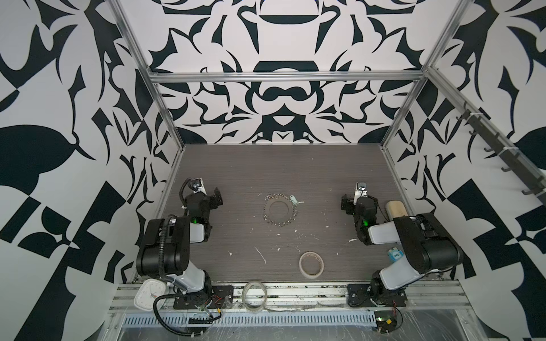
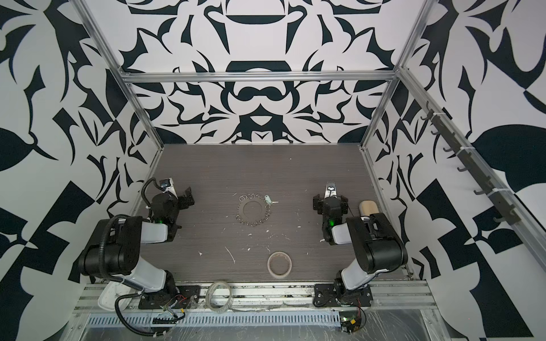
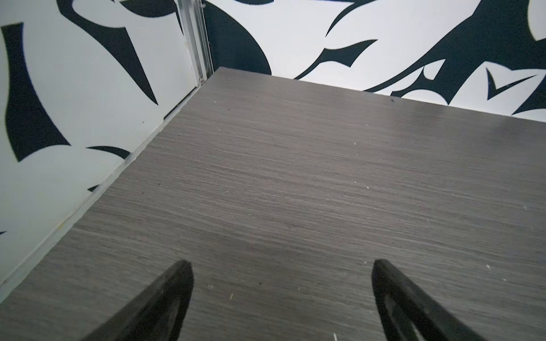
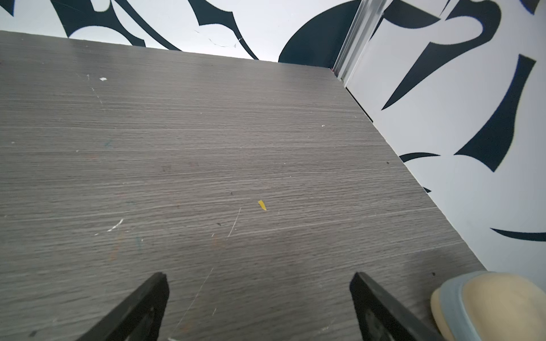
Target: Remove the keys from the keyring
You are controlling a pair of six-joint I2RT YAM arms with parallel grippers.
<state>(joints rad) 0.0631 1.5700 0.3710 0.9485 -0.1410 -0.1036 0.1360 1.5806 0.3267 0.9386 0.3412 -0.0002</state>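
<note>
Keyring [image 1: 280, 223] at centre of table [image 1: 236, 177], key [image 1: 293, 200] at its far-right edge, tape roll [image 1: 310, 274] nearer the front

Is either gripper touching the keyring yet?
No, the left gripper and the right gripper both hang open off to the sides, apart from the keyring lying between them.

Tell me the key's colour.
Pale silvery grey; the key shows best in a top view.

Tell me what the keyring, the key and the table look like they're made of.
The keyring: thin metal wire, glinting silver links. The key: pale matte silvery-grey, probably metal; too small to confirm. The table: likely grey wood-grain laminate, faintly glossy.
</note>
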